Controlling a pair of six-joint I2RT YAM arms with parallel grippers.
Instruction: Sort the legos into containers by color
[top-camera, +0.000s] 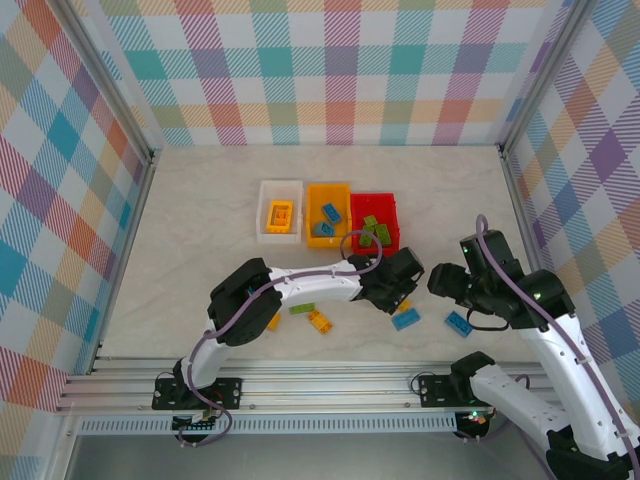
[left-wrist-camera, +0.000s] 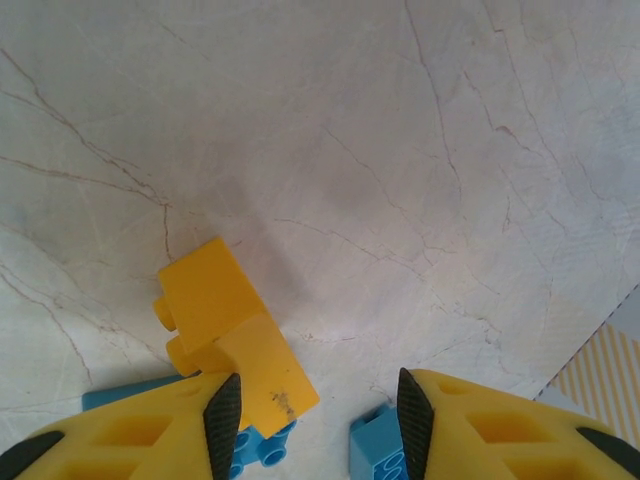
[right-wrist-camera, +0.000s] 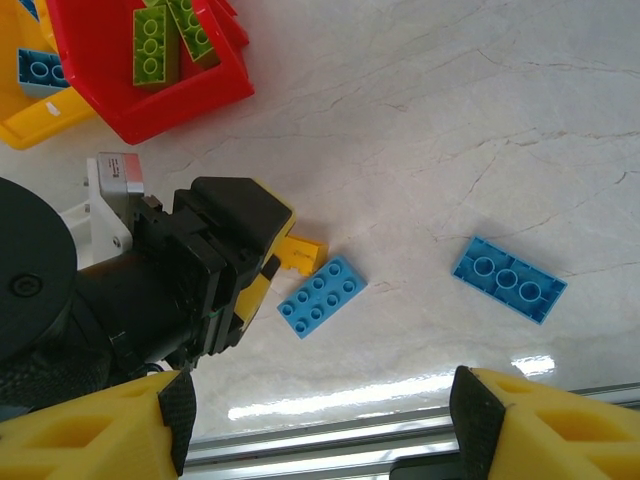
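My left gripper is low over the table, jaws apart. A yellow lego lies against its left finger, with a gap to the right pad. Blue lego parts show beneath. From above, the left gripper reaches to the right of centre, beside a blue plate. My right gripper hovers open and holds nothing. In the right wrist view the right gripper looks down on that blue plate, the yellow lego and another blue lego.
The white bin holds a yellow frame piece, the orange bin blue bricks, the red bin green ones. Loose yellow, green and yellow legos lie under the left arm. A metal rail bounds the near edge.
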